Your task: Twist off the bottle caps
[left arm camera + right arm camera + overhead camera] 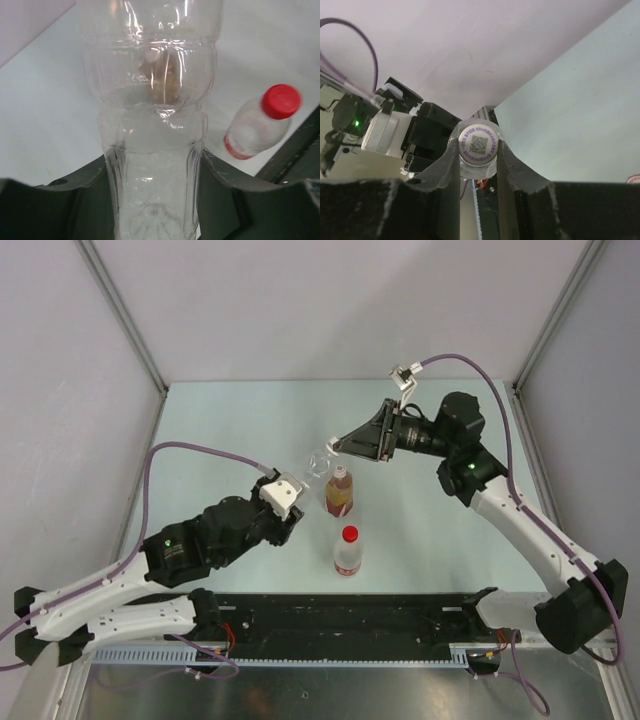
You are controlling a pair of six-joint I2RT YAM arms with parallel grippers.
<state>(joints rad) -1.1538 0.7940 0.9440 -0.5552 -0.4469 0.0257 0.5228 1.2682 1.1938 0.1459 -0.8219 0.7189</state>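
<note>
Pale table (220, 430), right gripper (337, 446) sideways on cap (479, 144)

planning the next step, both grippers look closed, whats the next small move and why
Probably twist the right gripper to loosen the white cap: its jaws are shut on that cap, and the left gripper clamps the clear bottle by its body.

I have the tilted bottle (318, 466) slanting between my two grippers. Its lower body sits between the left gripper (155, 170) fingers. Its cap (479, 144) sits between the right gripper (337, 447) fingers, further back. Just right of it, a second bottle (339, 492) stands on the table (220, 440). A third bottle (347, 552) stands nearer me, in front of the second and apart from it.
</note>
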